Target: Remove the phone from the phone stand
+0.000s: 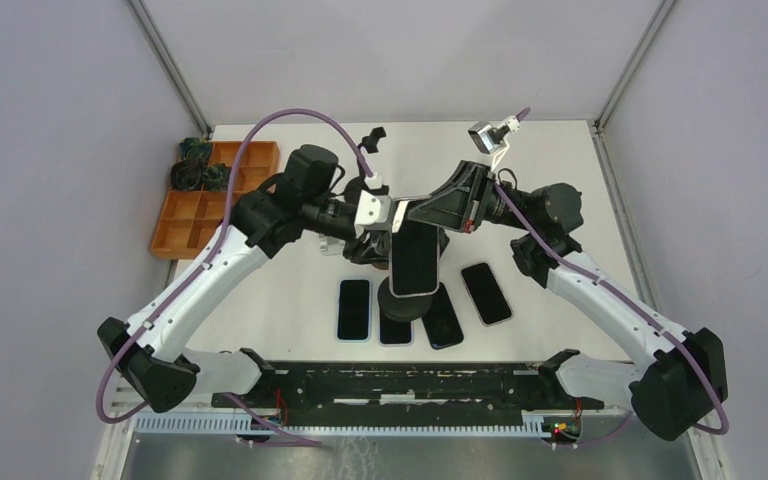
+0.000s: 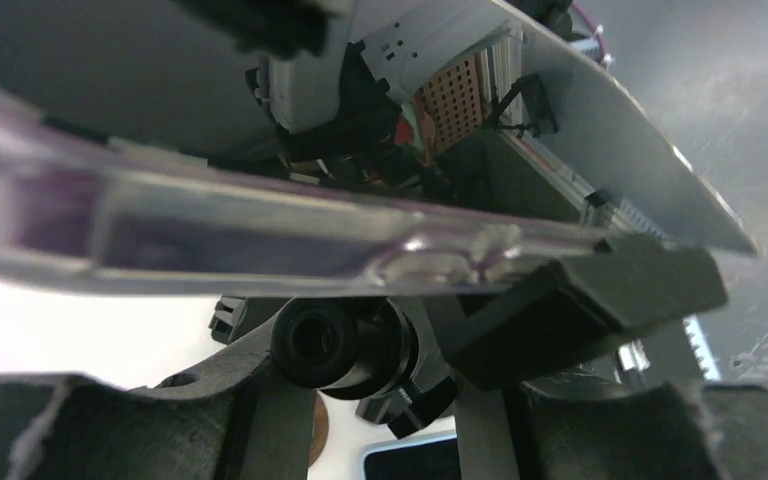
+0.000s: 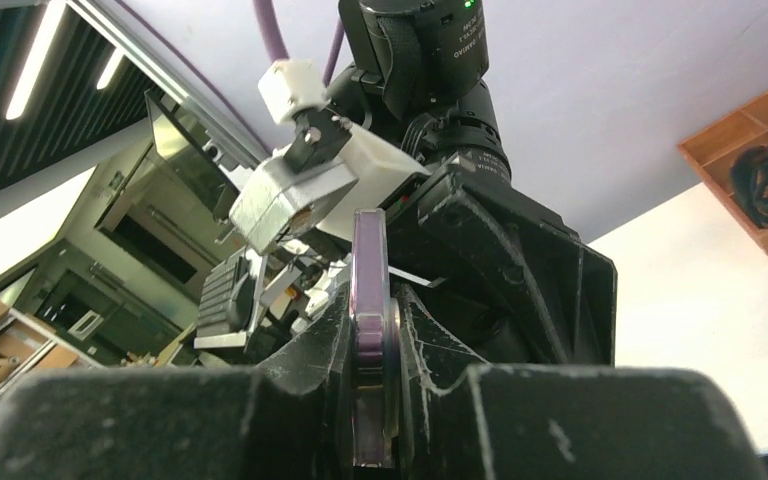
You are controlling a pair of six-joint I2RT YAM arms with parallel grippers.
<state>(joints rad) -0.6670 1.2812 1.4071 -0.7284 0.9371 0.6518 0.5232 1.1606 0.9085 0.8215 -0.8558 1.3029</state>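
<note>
A phone [image 1: 415,262] in a clear case leans on a black phone stand [image 1: 405,306] held up in the air over the table's middle. My right gripper [image 1: 430,212] is shut on the phone's upper end. In the right wrist view the phone [image 3: 370,290] shows edge-on, pinched between the fingers of the right gripper [image 3: 372,400]. My left gripper [image 1: 378,238] sits under the phone at the stand's neck. In the left wrist view the phone's edge [image 2: 260,225] crosses above, and the left gripper [image 2: 360,385] has its fingers on either side of the stand's hinge knob [image 2: 335,345].
Several dark phones lie flat in a row in front of the stand, one at the left [image 1: 354,309] and one at the right [image 1: 487,293]. An orange compartment tray [image 1: 205,195] stands at the back left. A small black part [image 1: 372,137] lies at the back.
</note>
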